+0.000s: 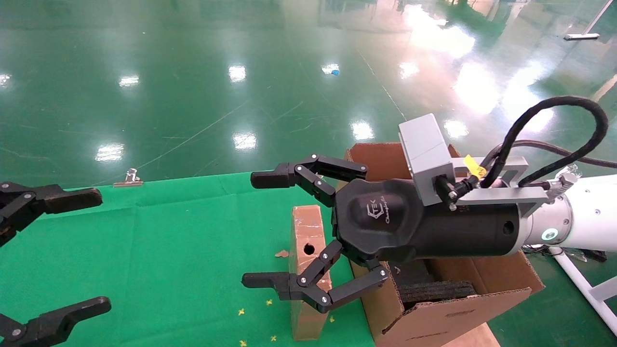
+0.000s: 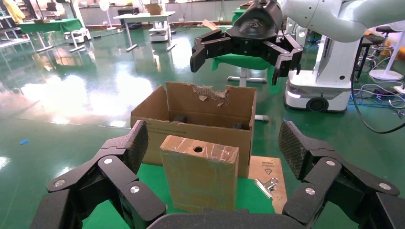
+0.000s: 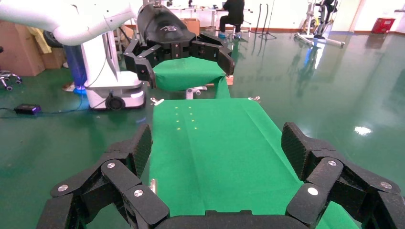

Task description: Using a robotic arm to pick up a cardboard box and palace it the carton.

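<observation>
While the cardboard box (image 1: 307,270) stands on its thin edge on the green cloth (image 1: 168,250), just beside the carton (image 1: 434,299), the right gripper (image 1: 260,231) of the robotic arm (image 1: 578,217) hangs over it with its jaws spread wide, holding nothing. The left gripper (image 1: 53,250) waits at the far side, also open wide. The box is tall and thin, so a bump from one finger could tip it over. A crooked squeeze might let it slip.
</observation>
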Controlling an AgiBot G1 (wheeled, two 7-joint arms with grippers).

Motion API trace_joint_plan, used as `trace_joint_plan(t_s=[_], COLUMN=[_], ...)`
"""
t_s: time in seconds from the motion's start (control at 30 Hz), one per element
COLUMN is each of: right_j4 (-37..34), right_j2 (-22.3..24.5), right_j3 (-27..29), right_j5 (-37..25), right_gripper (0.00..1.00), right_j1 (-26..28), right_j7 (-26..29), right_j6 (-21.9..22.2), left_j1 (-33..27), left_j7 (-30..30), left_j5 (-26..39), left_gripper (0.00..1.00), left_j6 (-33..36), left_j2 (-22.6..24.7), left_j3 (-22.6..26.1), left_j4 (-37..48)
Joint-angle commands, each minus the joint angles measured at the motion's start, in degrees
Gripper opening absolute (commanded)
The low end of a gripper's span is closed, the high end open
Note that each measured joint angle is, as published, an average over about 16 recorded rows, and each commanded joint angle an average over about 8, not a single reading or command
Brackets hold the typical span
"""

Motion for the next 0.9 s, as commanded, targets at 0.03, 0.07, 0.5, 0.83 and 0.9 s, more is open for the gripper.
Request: trace_joint_plan(t_s=[0.03, 0.07, 0.5, 0.83, 0.9], right_j4=[0.00, 0.00, 0.14, 1.71, 1.67], right_j2=[0.00, 0.00, -0.03, -2.60, -4.30], right_j3=[0.00, 0.00, -0.35, -7.48, -10.16], right_j5=[0.00, 0.00, -0.62, -13.11, -17.71], right_gripper=[1.00, 1.00, 1.00, 1.00, 1.00], right_j1=[0.00, 0.00, 0.10, 6.32, 9.22], right_j7=[0.00, 0.00, 0.25, 7.09, 9.76], right_j6=[0.00, 0.00, 0.07, 0.32, -0.11], left_j1=[0.00, 0.00, -0.01, -0.04, -0.04], left_j7=[0.00, 0.00, 0.01, 0.04, 0.04], left_j5=[0.00, 0.00, 0.00, -0.02, -0.03], left_gripper=[1.00, 1.00, 1.00, 1.00, 1.00], left_j6=[0.00, 0.00, 0.00, 0.01, 0.01], left_j2=[0.00, 0.00, 0.00, 0.00, -0.01], left_j3=[0.00, 0.00, 0.01, 0.05, 0.06], left_j4=[0.00, 0.00, 0.01, 0.05, 0.06])
